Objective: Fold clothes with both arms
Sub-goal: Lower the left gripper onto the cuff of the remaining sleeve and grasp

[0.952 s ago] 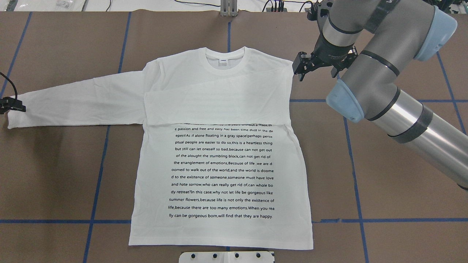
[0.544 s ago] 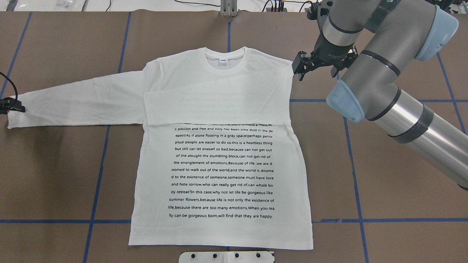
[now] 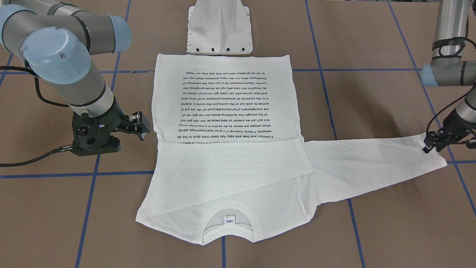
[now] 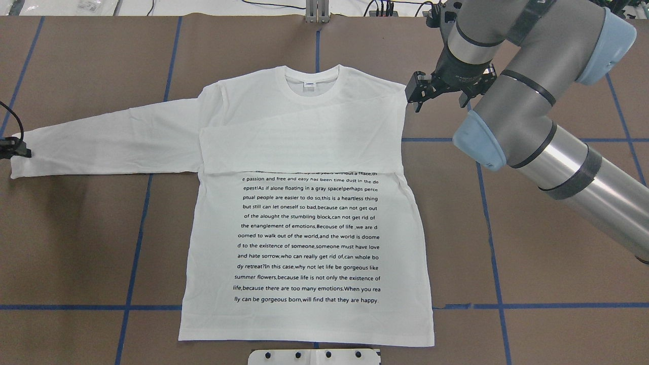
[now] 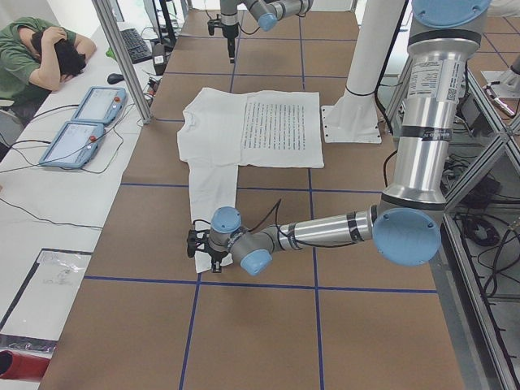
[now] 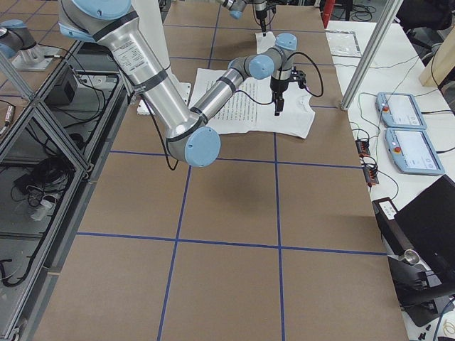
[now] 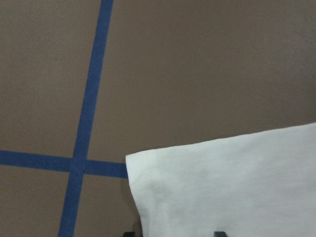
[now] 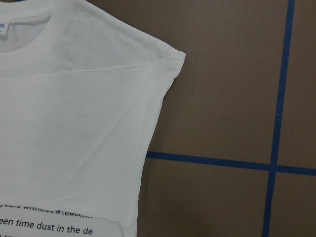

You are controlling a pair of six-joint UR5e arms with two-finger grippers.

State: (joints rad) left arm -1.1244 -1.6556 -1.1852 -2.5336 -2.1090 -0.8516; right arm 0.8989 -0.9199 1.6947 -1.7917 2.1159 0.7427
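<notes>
The white long-sleeved T-shirt point(image 4: 304, 228) lies flat on the brown table, printed text up, collar and neck label point(image 4: 309, 85) at the far side. One sleeve is folded across the chest point(image 3: 230, 163). The other sleeve point(image 4: 101, 144) stretches out straight. My left gripper point(image 4: 14, 148) is at that sleeve's cuff point(image 7: 163, 197); its fingertips point(image 7: 127, 233) stand apart with the cuff edge between them, and it is half open and closing. My right gripper point(image 4: 417, 95) is open and empty, just off the shirt's shoulder corner point(image 8: 180, 57), and it also shows in the front view point(image 3: 140, 126).
The white pedestal base point(image 3: 219, 29) stands at the shirt's hem. Blue tape lines point(image 4: 137, 243) cross the table. In the exterior left view a person point(image 5: 41, 57), two tablets point(image 5: 81, 122) and a metal post point(image 5: 122, 57) are beside the table's far long edge.
My left gripper has partly closed at the cuff. My right gripper has not moved. The shirt has not moved.
</notes>
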